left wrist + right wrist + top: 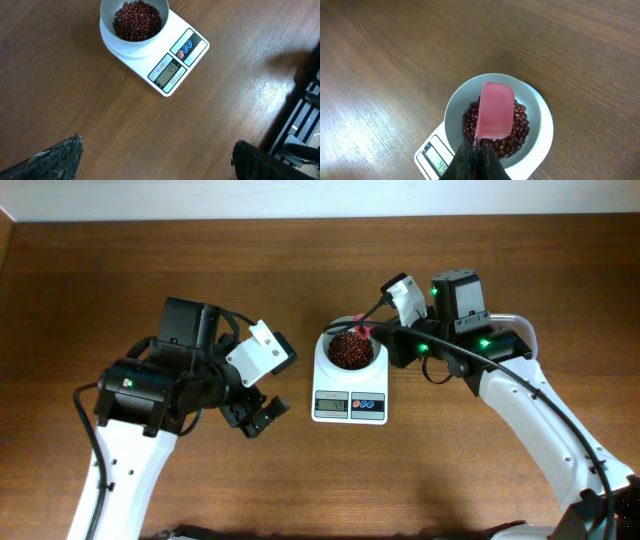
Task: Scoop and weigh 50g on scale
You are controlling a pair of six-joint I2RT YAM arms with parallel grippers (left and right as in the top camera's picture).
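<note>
The white scale (349, 406) stands mid-table with its round bowl (322, 352) on top. Red-brown beans (349, 350) lie heaped in the bowl. My right gripper (380, 330) reaches in from the right, shut on the handle of a pink scoop (495, 110). The scoop's blade lies over the beans (521, 129) inside the bowl's rim (451, 116). The shut gripper (477, 150) hides part of the scale (544, 142). My left gripper (256, 416) hangs open left of the scale, nothing between its fingers (59, 157). That view also shows the scale (192, 52) and beans (137, 20).
The brown wooden table (300, 260) spreads around the scale. A clear tub's rim (522, 322) shows behind the right arm. A dark frame (305, 115) stands at the right edge of the left wrist view.
</note>
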